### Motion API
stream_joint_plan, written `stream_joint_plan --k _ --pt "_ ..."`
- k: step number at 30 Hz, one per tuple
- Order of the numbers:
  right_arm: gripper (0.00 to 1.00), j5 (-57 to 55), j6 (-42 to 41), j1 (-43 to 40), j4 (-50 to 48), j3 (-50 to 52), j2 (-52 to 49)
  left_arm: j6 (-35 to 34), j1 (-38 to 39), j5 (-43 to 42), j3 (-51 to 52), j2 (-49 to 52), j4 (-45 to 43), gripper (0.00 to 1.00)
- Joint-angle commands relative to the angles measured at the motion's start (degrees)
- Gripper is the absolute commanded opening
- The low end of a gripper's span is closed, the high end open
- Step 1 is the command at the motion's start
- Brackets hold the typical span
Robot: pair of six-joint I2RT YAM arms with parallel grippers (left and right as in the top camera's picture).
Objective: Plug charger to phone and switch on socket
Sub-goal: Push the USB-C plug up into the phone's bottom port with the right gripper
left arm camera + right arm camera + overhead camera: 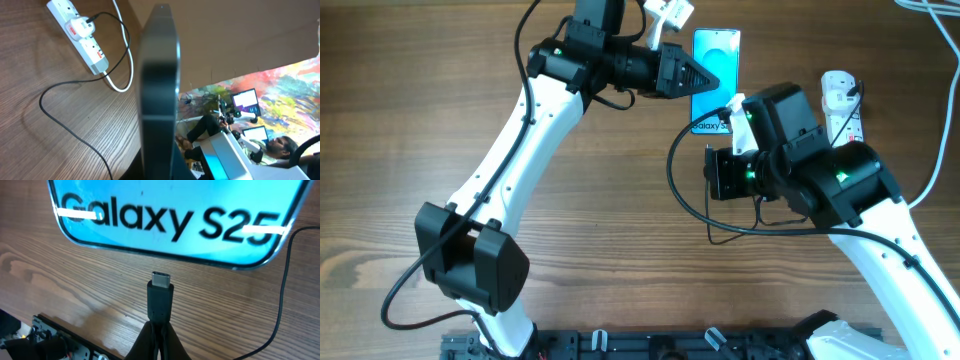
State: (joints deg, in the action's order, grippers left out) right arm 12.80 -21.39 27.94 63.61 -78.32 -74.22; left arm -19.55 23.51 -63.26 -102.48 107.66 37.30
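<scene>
The phone point(718, 45), its screen bright cyan, is held off the wooden table with my left gripper point(713, 80) shut on its side. In the left wrist view it shows edge-on as a dark slab point(160, 85) between the jaws. My right gripper point(159, 332) is shut on the charger's black connector point(161, 297). Its metal tip points at the phone's "Galaxy S25" end point(170, 220) and stops a short gap below that edge. The charger's thin black cable point(70, 122) trails over the table to a plug in the white socket point(80, 32), which has red markings.
The socket point(842, 105) lies at the table's far right with its thick white cord point(120, 82) looping off it. The right arm's body point(840, 185) stands close beside the socket. Black robot cables point(690, 205) hang between the arms.
</scene>
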Motion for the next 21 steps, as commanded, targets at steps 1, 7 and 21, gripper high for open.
stream_joint_plan --k 1,7,21 --pt "0.04 -1.2 1.1 0.0 -1.2 -0.5 -0.2 2.9 -0.2 -2.4 -0.6 -1.7 -0.1 0.04" --pt "0.04 -2.6 1.7 0.0 -1.4 -0.5 -0.2 2.9 -0.2 1.6 -0.6 -1.7 1.1 0.04" --pt "0.04 -2.4 1.4 0.0 -2.9 -0.5 -0.2 2.9 -0.1 1.4 -0.6 -1.7 2.3 0.04"
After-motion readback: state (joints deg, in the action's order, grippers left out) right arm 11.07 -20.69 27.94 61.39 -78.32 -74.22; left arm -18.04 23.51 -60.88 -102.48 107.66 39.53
